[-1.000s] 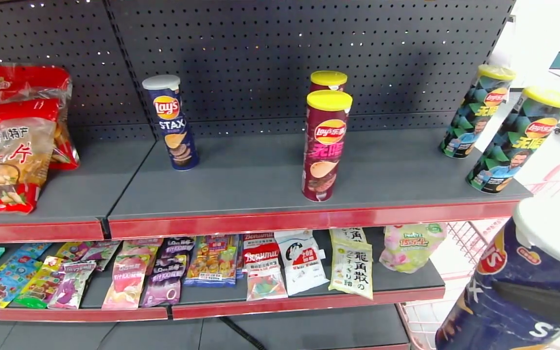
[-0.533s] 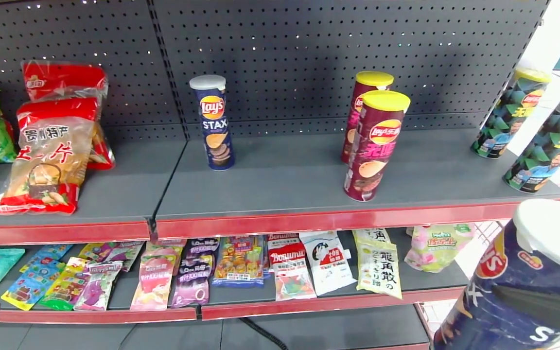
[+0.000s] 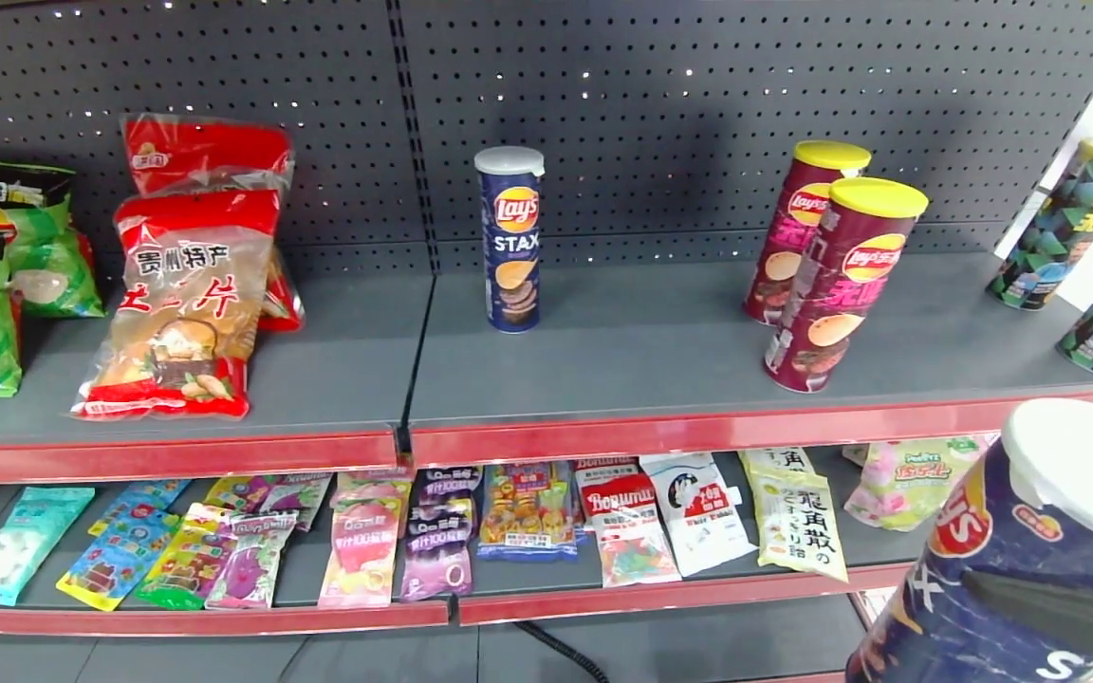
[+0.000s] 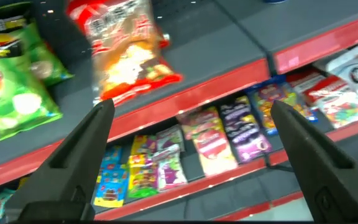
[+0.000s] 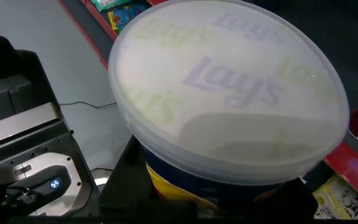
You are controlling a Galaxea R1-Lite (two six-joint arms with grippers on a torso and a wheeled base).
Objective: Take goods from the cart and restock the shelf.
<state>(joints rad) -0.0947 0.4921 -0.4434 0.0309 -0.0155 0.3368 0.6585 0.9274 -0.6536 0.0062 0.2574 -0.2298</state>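
The right gripper (image 3: 1030, 607) is closed on a blue chip can (image 3: 983, 560) with a white lid (image 5: 229, 93). One dark finger (image 3: 1059, 612) lies across the can's side, and the can is held upright, low and in front of the shelf (image 3: 651, 351). Just above this gripper and a little farther back, two green patterned cans (image 3: 1068, 228) with yellow lids stand at the right end of the upper shelf board. To the gripper's upper left, two maroon cans (image 3: 841, 285) stand one behind the other, touching or nearly so. Farther left of them, a matching blue can (image 3: 509, 239) stands alone near the pegboard back wall (image 3: 651, 95), well apart from the maroon pair.

The left gripper (image 4: 191, 168) is spread wide with nothing between its fingers (image 4: 73, 168). It hangs low in front of the lower shelf (image 3: 224, 617), where a row of small flat snack packets (image 4: 216, 143) lies just beyond it. Above it, on the upper board, a red bag (image 4: 126, 50) leans back against a second red bag (image 3: 205, 161). Green bags (image 4: 17, 93) sit to the left of those, farther from the right gripper than anything else on that board.
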